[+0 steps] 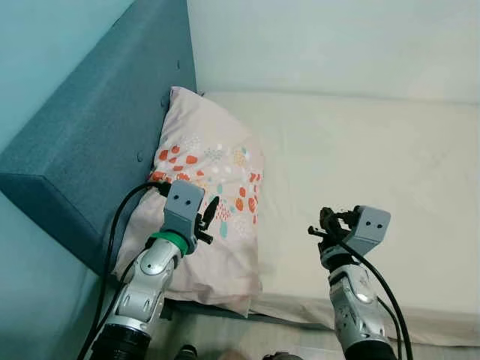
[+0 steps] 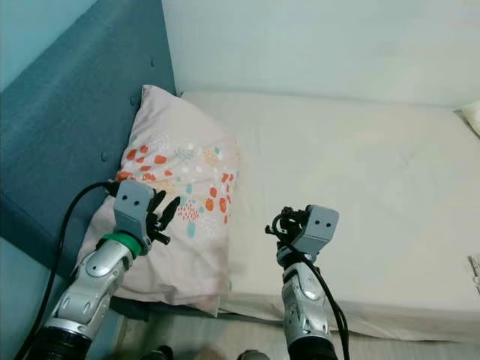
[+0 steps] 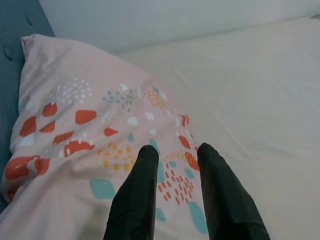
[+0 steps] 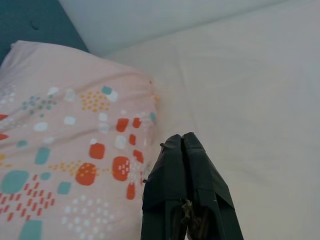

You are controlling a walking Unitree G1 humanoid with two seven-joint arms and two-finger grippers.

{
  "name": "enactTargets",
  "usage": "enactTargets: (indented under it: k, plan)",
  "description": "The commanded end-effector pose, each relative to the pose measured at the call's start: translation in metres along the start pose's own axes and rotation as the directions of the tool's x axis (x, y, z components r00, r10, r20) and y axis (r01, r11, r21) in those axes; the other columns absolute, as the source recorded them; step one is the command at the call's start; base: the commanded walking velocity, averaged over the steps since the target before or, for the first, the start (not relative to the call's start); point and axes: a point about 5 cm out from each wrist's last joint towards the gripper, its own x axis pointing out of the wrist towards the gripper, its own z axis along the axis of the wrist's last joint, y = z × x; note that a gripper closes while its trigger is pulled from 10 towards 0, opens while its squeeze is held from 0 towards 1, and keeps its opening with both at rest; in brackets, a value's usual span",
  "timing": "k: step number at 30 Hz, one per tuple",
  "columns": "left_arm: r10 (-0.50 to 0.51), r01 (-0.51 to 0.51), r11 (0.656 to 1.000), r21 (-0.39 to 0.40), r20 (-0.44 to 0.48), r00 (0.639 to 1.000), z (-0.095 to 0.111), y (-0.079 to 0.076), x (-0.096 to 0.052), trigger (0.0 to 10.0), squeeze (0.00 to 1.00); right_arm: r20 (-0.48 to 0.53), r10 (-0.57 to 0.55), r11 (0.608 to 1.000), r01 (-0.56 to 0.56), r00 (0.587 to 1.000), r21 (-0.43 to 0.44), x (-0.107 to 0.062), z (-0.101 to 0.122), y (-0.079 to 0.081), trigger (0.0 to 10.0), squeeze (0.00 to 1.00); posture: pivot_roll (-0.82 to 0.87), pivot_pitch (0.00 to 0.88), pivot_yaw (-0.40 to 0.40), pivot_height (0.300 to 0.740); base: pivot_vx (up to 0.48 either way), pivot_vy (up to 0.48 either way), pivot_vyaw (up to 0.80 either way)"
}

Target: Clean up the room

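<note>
Pillow: the pink pillow (image 1: 206, 195) with orange and teal spots is lying at the left of the frame on the cream mattress (image 1: 375, 172), its upper corner tucking against the blue padded headboard (image 1: 90, 142); its lower edge is reaching the near edge of the bed.
Left hand: my left gripper (image 1: 208, 215) is hovering over the pillow's lower half, left of centre in the frame — fingers (image 3: 137, 195) spread, pinching nothing.
Right hand: my right gripper (image 2: 276, 223) is hanging low in the frame over bare sheet, just right of the pillow; its fingers (image 4: 185, 170) are pressing together, empty.
Wall: pale wall (image 1: 337, 45) is running across the top of the frame.
</note>
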Motion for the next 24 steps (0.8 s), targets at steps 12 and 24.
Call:
enactTargets:
  k: [12,24]
  plan:
    - [0.004,-0.004,1.000,-0.005,-0.020,1.000,-0.0064,0.0012,-0.0007,10.0,0.00,-0.031,-0.012,1.000,0.011,0.999,-0.009,-0.0041,-0.0083,-0.0037,10.0,0.00,0.00,0.027,0.038,0.740,0.000,-0.445,0.00]
    - [0.003,-0.003,1.000,-0.006,-0.019,1.000,-0.0072,0.0016,0.0003,10.0,0.00,-0.035,-0.016,1.000,0.015,0.999,-0.007,-0.0046,-0.0097,-0.0042,10.0,0.00,0.00,0.026,0.040,0.740,0.000,-0.480,0.00]
